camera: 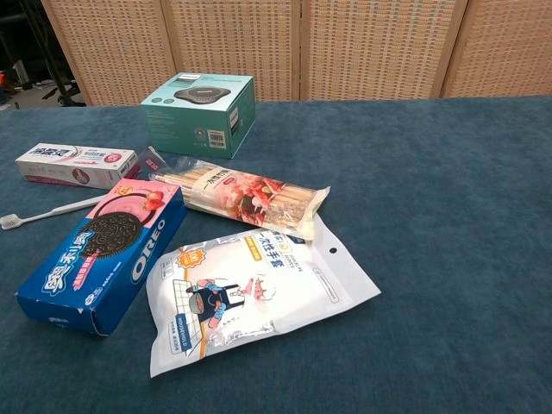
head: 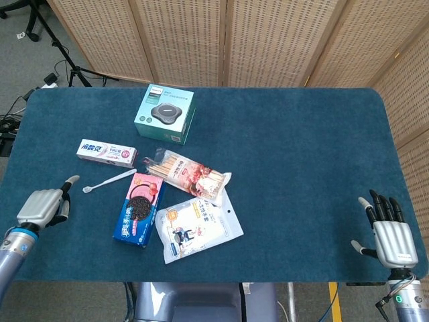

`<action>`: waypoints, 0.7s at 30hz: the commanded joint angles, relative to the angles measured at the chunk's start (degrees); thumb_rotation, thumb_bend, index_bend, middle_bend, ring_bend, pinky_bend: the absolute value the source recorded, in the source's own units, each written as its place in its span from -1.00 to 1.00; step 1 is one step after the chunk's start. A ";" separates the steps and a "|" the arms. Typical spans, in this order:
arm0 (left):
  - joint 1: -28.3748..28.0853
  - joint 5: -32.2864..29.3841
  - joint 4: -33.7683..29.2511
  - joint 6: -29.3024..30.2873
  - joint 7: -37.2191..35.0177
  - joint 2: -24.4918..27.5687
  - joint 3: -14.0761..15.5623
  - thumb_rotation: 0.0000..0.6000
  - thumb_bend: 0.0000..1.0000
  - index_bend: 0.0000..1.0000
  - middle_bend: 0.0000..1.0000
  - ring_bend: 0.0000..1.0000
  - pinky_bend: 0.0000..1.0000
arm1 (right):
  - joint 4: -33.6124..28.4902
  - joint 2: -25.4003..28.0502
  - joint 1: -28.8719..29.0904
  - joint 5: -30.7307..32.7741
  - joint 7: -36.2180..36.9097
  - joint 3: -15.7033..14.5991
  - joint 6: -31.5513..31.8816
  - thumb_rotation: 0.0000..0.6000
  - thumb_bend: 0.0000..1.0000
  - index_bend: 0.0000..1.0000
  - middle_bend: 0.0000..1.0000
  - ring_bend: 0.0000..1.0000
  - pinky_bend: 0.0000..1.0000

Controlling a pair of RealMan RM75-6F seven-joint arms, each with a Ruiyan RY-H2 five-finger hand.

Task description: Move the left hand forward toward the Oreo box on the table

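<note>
The blue Oreo box (head: 139, 209) lies flat on the blue table (head: 295, 154), left of centre; the chest view shows the Oreo box (camera: 103, 254) at lower left. My left hand (head: 43, 206) hovers near the table's front left edge, a good hand's width left of the box, not touching it. It holds nothing, and its index finger sticks out toward the toothbrush. My right hand (head: 387, 235) hovers at the front right corner with fingers spread and empty. Neither hand shows in the chest view.
A white toothbrush (head: 107, 181) lies between my left hand and the box's far end. Behind it lie a toothpaste carton (head: 106, 152) and a teal box (head: 165, 114). A chopstick pack (head: 189, 174) and a white pouch (head: 196, 228) flank the Oreo box's right side.
</note>
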 commanded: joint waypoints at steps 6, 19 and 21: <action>-6.57 -10.36 3.82 -7.71 3.05 -0.80 0.55 1.00 0.57 -1.00 0.26 0.33 -0.17 | -0.08 -0.09 -0.03 -0.27 -0.28 -0.12 0.24 1.00 -0.74 -0.75 -1.00 -1.00 -1.00; -12.64 -19.00 8.70 -12.20 3.86 -4.74 4.14 1.00 0.60 -1.00 0.26 0.33 -0.17 | 0.29 -0.46 0.05 -0.54 -0.58 -0.23 0.35 1.00 -0.74 -0.75 -1.00 -1.00 -1.00; -13.22 -19.50 9.12 -12.54 3.76 -5.06 4.37 1.00 0.61 -1.00 0.26 0.33 -0.17 | 0.31 -0.52 0.07 -0.65 -0.66 -0.28 0.37 1.00 -0.74 -0.75 -1.00 -1.00 -1.00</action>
